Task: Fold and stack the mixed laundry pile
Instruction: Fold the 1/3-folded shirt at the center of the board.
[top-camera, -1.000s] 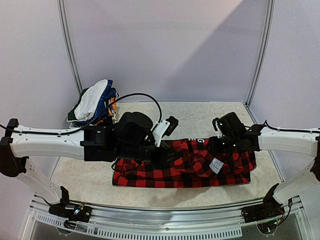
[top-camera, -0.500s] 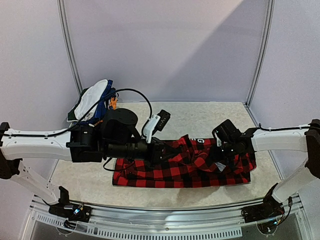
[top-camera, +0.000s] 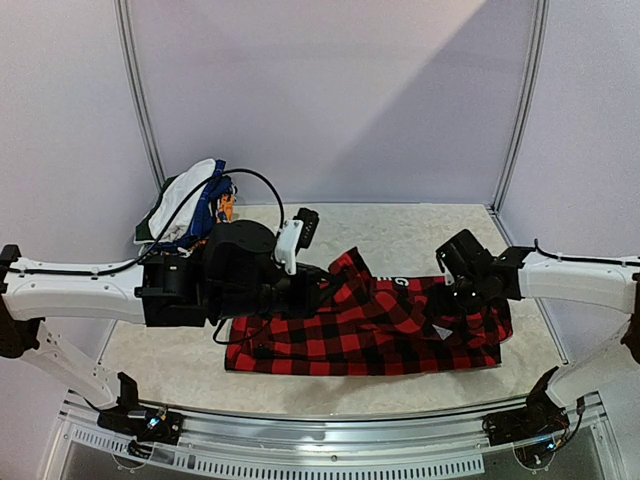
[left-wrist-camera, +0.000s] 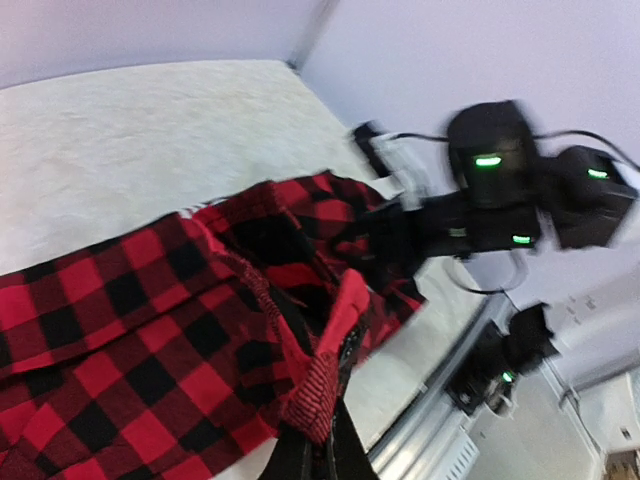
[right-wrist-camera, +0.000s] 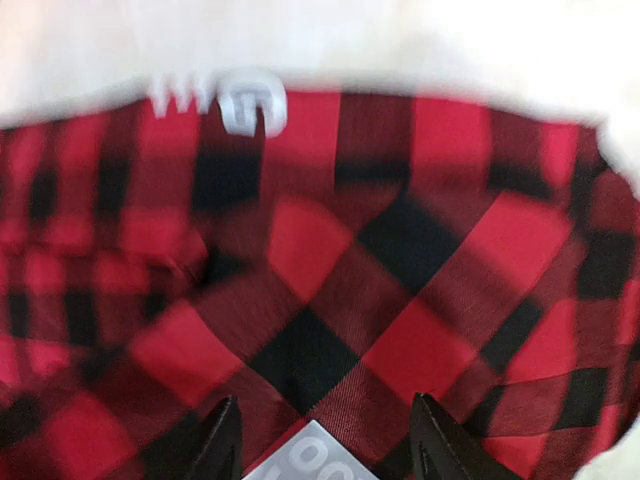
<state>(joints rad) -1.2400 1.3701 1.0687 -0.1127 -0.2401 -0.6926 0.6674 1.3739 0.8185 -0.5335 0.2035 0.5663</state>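
my left claw (left-wrist-camera: 318, 452) closed on a raised fold of the plaid shirt (top-camera: 385, 335), my right claw (right-wrist-camera: 324, 405) open, empty, above its 3 o'clock end

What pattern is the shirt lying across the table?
The shirt is red-and-black plaid, clearest in the right wrist view.

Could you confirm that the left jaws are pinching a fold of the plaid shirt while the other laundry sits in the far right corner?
Not quite: the other laundry sits in the far left corner, as the top external view shows. The left jaws do pinch a fold of the plaid shirt.
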